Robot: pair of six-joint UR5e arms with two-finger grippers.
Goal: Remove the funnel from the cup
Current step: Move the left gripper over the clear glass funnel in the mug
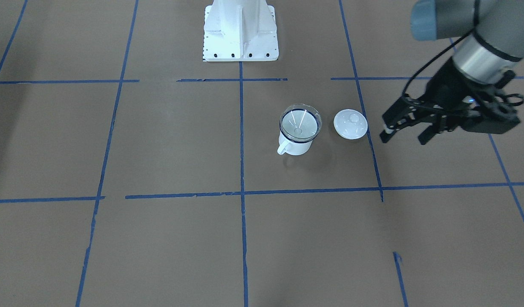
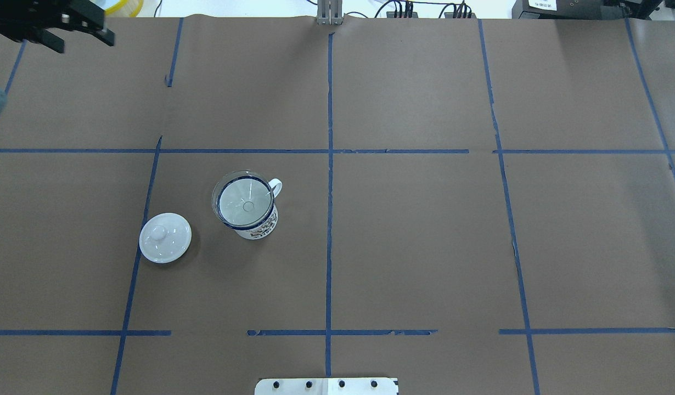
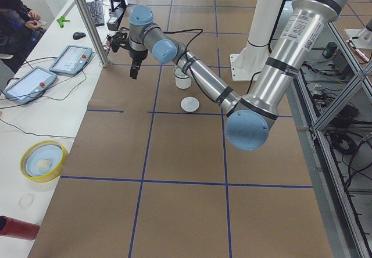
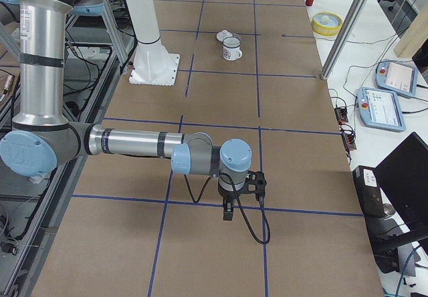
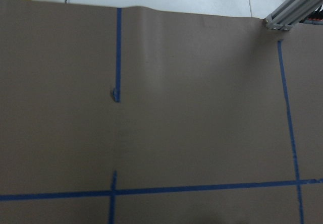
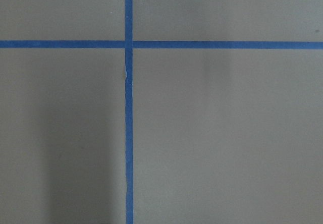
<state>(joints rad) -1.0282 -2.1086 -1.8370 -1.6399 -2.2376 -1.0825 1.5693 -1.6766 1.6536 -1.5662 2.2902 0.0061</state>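
Observation:
The clear funnel [image 1: 300, 123] sits in the white mug, the cup [image 1: 294, 147], with its rim resting on the mug's dark blue rim. In the overhead view the funnel [image 2: 244, 200] and cup [image 2: 258, 227] stand left of centre, the handle pointing to the right. My left gripper [image 1: 404, 135] hovers open and empty beyond the lid, well away from the cup; overhead it [image 2: 84, 41] is at the far left corner. My right gripper [image 4: 229, 210] shows only in the exterior right view, far from the cup [image 4: 232, 48]; it is open. Both wrist views show mostly paper and tape.
A white knobbed lid [image 1: 350, 124] lies on the table beside the cup, between it and the left gripper. The robot base [image 1: 240, 30] stands at the near edge. A yellow bowl [image 3: 43, 160] and tablets sit on the side bench beyond the brown paper.

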